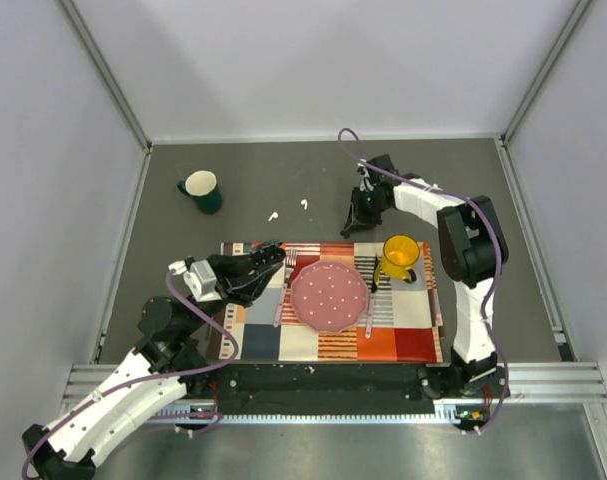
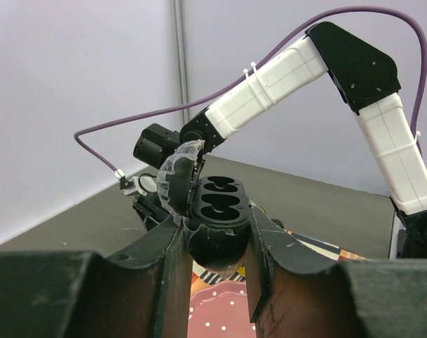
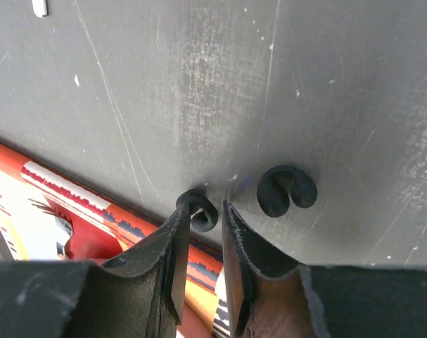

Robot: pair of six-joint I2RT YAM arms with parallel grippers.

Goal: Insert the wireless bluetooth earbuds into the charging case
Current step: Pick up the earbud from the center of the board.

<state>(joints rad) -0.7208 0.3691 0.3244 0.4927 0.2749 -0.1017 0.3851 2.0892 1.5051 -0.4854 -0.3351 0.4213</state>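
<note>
Dark grey tabletop (image 1: 233, 170), enclosed on three sides by pale wall panels, carries a striped placemat (image 1: 403, 340) on its near half. Left gripper (image 1: 268, 258) hangs over the mat's far left corner with its fingers clamped on the charging case (image 2: 217, 204), a black shell whose clear lid (image 2: 172, 172) is hinged open and whose two wells are both vacant. Right gripper (image 3: 204, 211) is down at the table just beyond the mat's far edge. Its fingers stand narrowly apart with the first earbud (image 3: 207, 215), a black curled piece, at their tips. Whether the pads actually bear on it cannot be told. Second earbud (image 3: 290, 176) lies just beside it on bare table, untouched. Hazards, as judged: a rounded, curled body pinched off-centre may rotate or squirt out on lift. The fingertips may scrape the table or catch the mat edge, and the neighbouring earbud may be nudged away. At transfer, the wells are small and shaped, so a misoriented earbud will likely not seat. Pressing it may twist the case in the left grip or foul the lid. Clearance: open table extends behind and to the left of the right gripper, where two small white bits (image 1: 273, 215) lie. The pink plate (image 1: 329, 296) lies near the direct path along the mat's far edge, so lift before traversing.
</note>
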